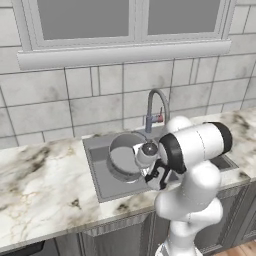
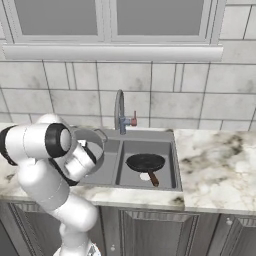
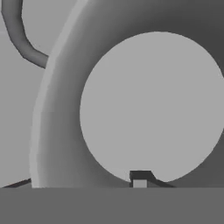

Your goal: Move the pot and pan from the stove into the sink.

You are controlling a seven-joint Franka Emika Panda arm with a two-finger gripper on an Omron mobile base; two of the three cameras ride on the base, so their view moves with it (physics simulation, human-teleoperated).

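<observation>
Under the window, the sink [image 2: 172,150] holds the pan [image 2: 145,162] right of the gripper [image 3: 140,180], which pinches the pot [image 1: 122,155] rim.

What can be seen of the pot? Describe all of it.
The pot is a grey metal cylinder with straight tall sides, an open top and a flat round bottom, empty inside. It sits in the left basin of the sink, tipped so its mouth faces the arm. The end effector is at its near rim, seemingly gripping the wall. A thin curved handle shows at its side in the hand view.
</observation>
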